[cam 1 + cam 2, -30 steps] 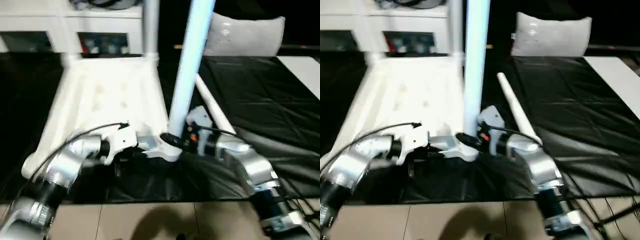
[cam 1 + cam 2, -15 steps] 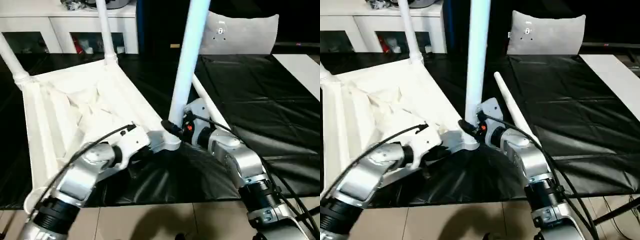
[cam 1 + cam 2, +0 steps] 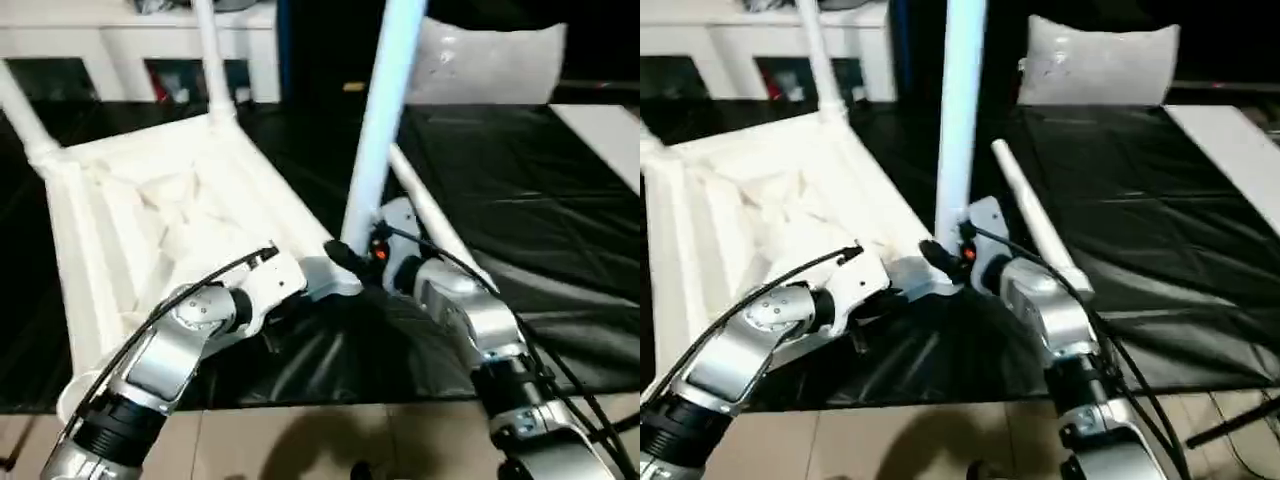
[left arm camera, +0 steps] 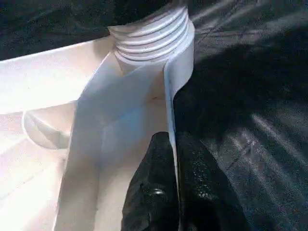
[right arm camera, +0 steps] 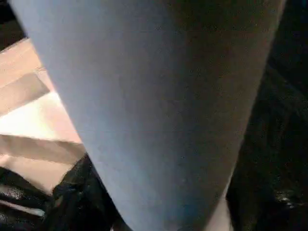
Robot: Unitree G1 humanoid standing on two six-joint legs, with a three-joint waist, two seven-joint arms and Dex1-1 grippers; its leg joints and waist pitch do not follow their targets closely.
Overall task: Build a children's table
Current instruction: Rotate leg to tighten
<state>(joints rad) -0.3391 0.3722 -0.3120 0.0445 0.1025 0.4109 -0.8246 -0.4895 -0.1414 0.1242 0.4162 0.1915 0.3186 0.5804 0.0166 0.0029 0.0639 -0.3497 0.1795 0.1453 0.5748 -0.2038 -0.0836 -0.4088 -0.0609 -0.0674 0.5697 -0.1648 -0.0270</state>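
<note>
The children's table top (image 3: pixel 150 215) lies upside down on the black cover, its ribbed underside facing up. Two white legs (image 3: pixel 212 62) stand in its far corners. A third leg (image 3: pixel 380 130) stands upright in the near right corner socket (image 4: pixel 151 38). My right gripper (image 3: pixel 350 258) is at this leg's base, and the leg (image 5: pixel 159 106) rises right in front of its wrist camera. My left gripper (image 4: pixel 175 192) is shut on the top's thin rim wall (image 4: pixel 171 96) just beside that socket. A fourth leg (image 3: pixel 430 215) lies loose on the cover behind my right arm.
The black-covered work table (image 3: pixel 530 180) stretches away to the right, with a grey cushion (image 3: pixel 490 60) at its back. White cabinets (image 3: pixel 120 40) stand behind the table top. A white panel (image 3: pixel 605 140) lies far right. The tiled floor (image 3: pixel 300 440) shows below the near edge.
The table top has swung, so it now appears further left and turned. My left gripper stays on the rim and my right gripper stays at the upright leg's base.
</note>
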